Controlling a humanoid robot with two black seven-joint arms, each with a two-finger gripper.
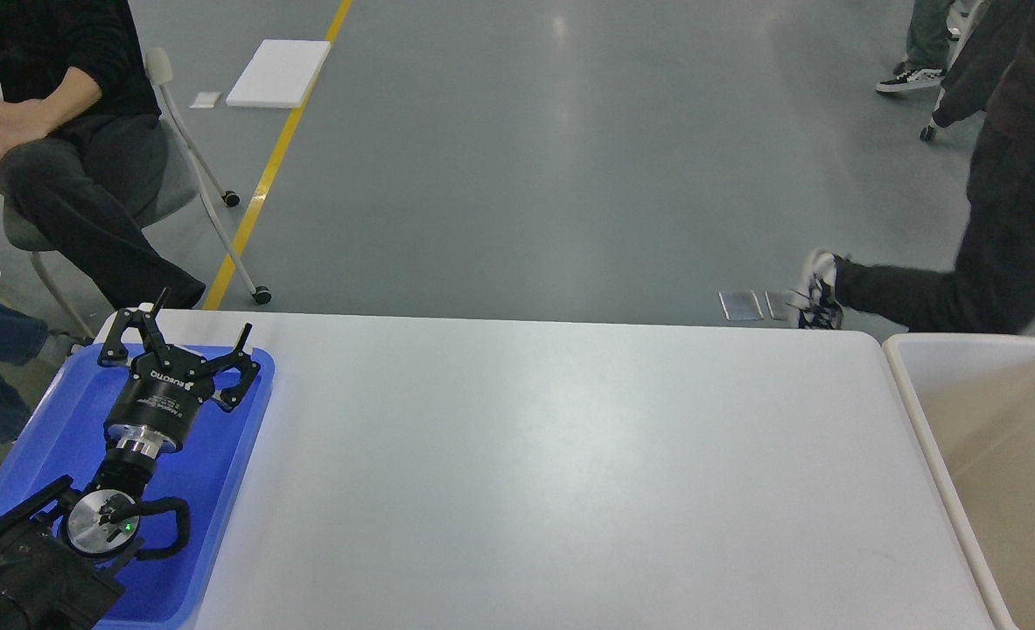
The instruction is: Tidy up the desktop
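Desktop [569, 472]: large white rectangular tabletop with rounded far corners and a smooth, slightly glossy surface showing soft light reflections. It fills the lower centre of the head view, running from the blue tray on the left to the bin on the right, with grey floor beyond its far edge.

Blue plastic tray [237, 455]: sits at the left end of the desktop, with a raised rim and rounded corners. Its visible floor shows bare blue plastic; the part under the arm is hidden.

Left gripper [198, 337]: positioned above the far end of the tray, fingers spread wide apart and pointing away from the camera, holding nothing. The black arm enters from the lower left corner.

Beige-white open bin [915, 420]: stands just beside the right edge of the desktop, with a thick rim. Only its far-left portion is in view; the visible interior walls are plain.

Background: seated person [62, 140] on a wheeled chair at far left; standing person [1007, 201] at far right.
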